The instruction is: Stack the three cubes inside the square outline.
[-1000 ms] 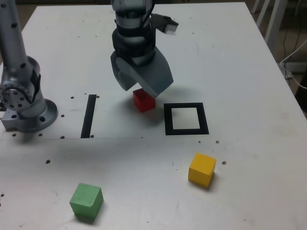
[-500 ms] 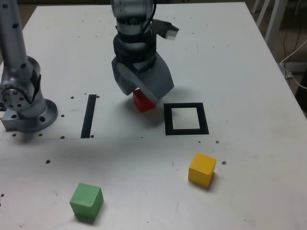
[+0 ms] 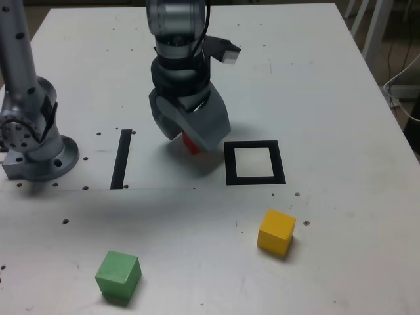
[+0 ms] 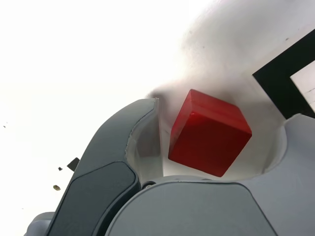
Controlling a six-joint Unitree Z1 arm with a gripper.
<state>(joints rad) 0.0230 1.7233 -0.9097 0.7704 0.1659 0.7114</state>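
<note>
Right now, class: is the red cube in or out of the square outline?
Out: the red cube sits beside the square outline, whose pale centre is empty.

I count three cubes on the desk [image 3: 315, 85]: one red cube [image 3: 191, 144], one yellow cube [image 3: 275, 232], one green cube [image 3: 118, 275]. There is one square outline [image 3: 254, 163]; the red cube sits just off its side on the exterior view's left, while the yellow and green lie nearer the camera than it. One black strip [image 3: 121, 158] lies farther to the exterior view's left of the outline. I have one arm with one pincer [image 3: 190, 128].
</note>
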